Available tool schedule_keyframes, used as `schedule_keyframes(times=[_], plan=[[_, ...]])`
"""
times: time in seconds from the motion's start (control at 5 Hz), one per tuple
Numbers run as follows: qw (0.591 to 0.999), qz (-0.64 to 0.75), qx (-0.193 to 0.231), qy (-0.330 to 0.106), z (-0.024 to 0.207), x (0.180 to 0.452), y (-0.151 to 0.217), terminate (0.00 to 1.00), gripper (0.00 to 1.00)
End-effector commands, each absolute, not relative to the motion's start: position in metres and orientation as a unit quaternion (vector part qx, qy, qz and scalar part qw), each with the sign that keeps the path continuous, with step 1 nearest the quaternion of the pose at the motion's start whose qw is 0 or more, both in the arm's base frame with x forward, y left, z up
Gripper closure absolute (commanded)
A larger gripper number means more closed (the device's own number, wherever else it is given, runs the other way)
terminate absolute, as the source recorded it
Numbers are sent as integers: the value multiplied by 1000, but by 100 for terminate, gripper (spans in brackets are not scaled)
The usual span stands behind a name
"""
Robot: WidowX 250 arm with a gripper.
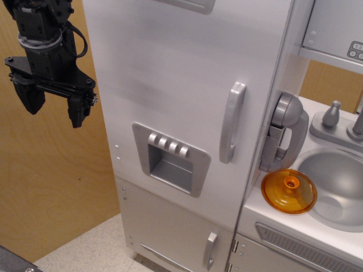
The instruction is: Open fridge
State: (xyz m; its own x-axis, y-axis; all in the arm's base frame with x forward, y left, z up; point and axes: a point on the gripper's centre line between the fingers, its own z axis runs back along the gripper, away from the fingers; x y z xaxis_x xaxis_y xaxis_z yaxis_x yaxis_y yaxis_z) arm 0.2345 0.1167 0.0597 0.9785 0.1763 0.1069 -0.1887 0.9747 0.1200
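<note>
fridge [170,85] fills mid frame, upper door shut, vertical silver handle [232,122] at its right edge beside the phone [286,131]. gripper [57,107] hangs far left, well apart, jaws wide and empty. door looks light and rigid, handle smooth, maybe slippery; best hold is hooking the handle mid-bar, pulling outward.

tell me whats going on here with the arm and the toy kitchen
A black robot gripper hangs with its jaws open and empty, off to the left of a white toy fridge. The upper door is shut, and the gripper is well away from its vertical silver handle. No opening has begun.
</note>
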Motion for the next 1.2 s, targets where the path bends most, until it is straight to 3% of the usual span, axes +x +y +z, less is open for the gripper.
schedule_keyframes(times=[0.0, 0.2, 0.4, 1.0], plan=[[992, 92, 65, -48, 60, 234, 117, 0, 0], [994, 88, 34, -59, 73, 248, 93, 0, 0], [996, 46, 28, -67, 70, 254, 63, 0, 0], [996, 11, -19, -83, 85, 257, -17, 0, 0]])
